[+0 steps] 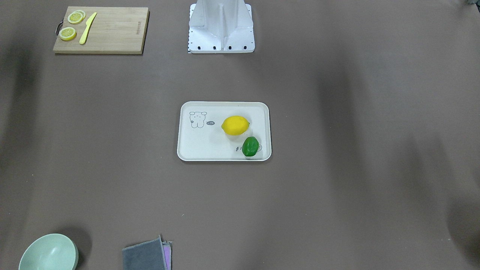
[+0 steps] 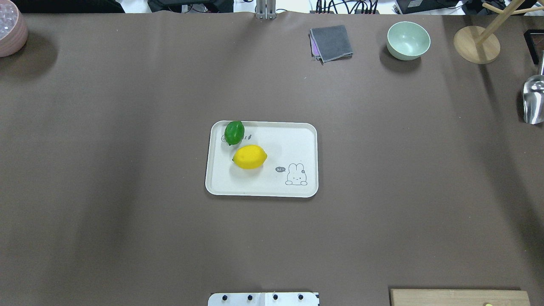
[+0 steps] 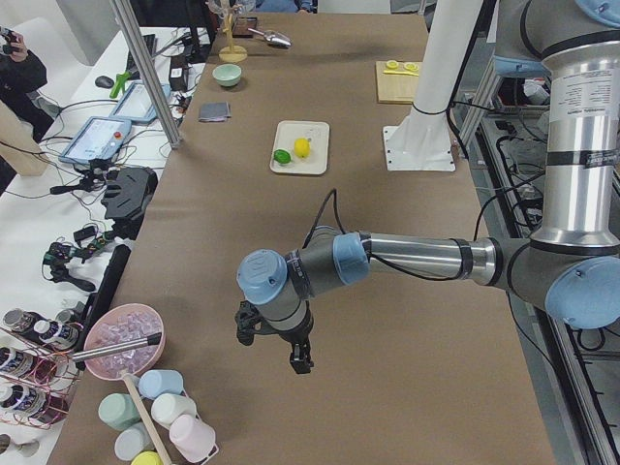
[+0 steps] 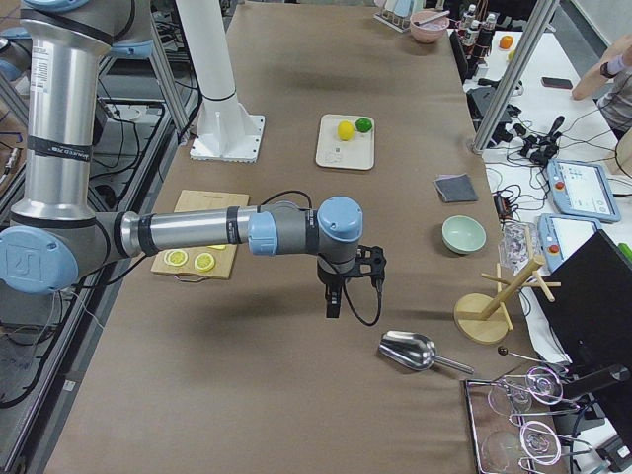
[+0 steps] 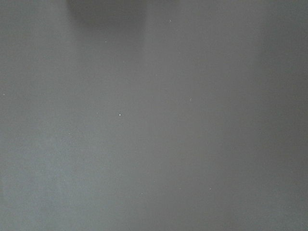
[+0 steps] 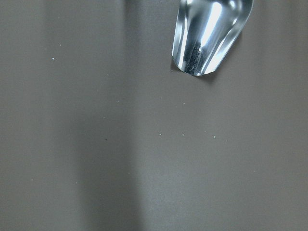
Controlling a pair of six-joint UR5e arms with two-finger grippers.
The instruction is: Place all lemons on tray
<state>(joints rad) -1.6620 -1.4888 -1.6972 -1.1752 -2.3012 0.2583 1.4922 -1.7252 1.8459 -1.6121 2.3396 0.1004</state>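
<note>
While two lemons (image 1: 235, 125) lie on one tray (image 1: 202, 144) | left hand (image 3: 273, 351), right hand (image 4: 348, 294): empty

Lemons: 2 (yellow lemon (image 1: 235, 125), green lemon (image 1: 250, 146)). Tray (image 1: 210, 148): 1. Cutting board (image 1: 116, 30): 1. Lemon slices (image 1: 67, 33): 2. Knife (image 1: 87, 29): 1. Bowls: 2 (green bowl (image 1: 48, 255), pink bowl (image 2: 12, 42)). Scoop (image 2: 533, 100): 1. Wooden stand (image 2: 476, 44): 1. Cloth stack (image 1: 144, 257): 1. Robot arms: 2 (left arm (image 3: 417, 257), right arm (image 4: 197, 229)).
</note>
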